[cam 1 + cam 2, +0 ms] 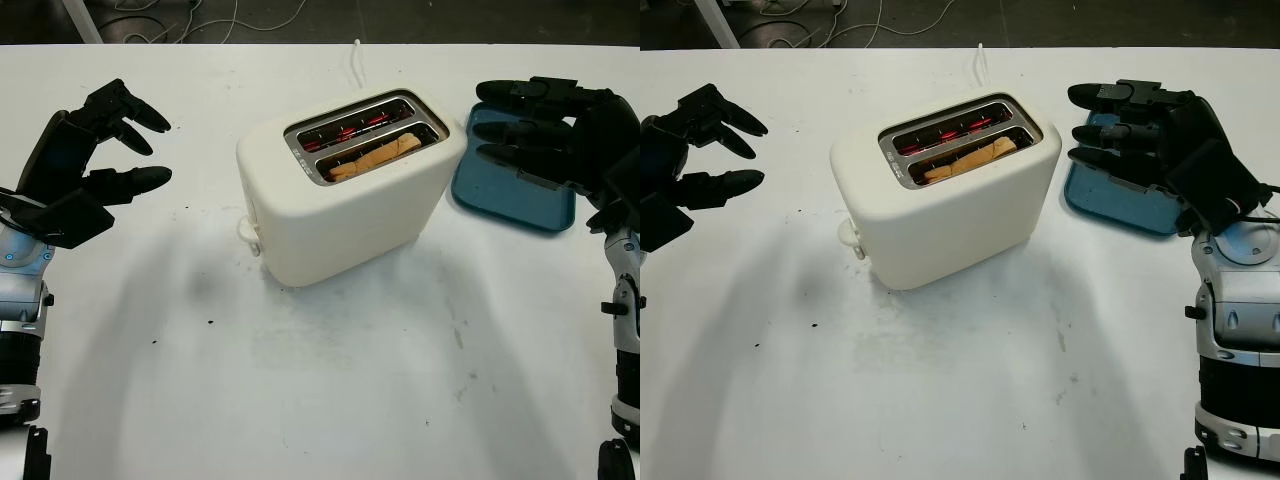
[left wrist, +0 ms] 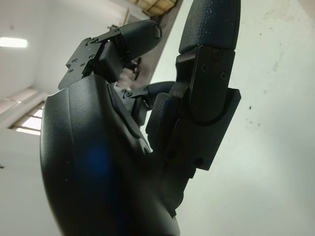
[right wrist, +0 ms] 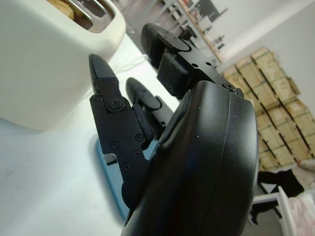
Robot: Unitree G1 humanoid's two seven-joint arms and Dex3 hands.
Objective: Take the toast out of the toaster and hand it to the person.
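Near the tabletop's (image 1: 330, 400) middle the toaster (image 1: 345, 205) holds toast (image 1: 375, 158); the left hand (image 1: 85, 165) and right hand (image 1: 545, 125) are held open, empty, beside it; stacked boxes (image 3: 266, 88) are seen by the right wrist.

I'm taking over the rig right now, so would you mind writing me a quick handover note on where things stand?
Left robot hand: open, raised left of the toaster, holding nothing.
Right robot hand: open, raised right of the toaster, above the blue tray, holding nothing.
Toast: in the toaster's near slot; the far slot glows red inside. The toaster stands mid-table.
Done: nothing yet; the toast is untouched.
Left: grasp the toast, lift it out, hand it to the person.
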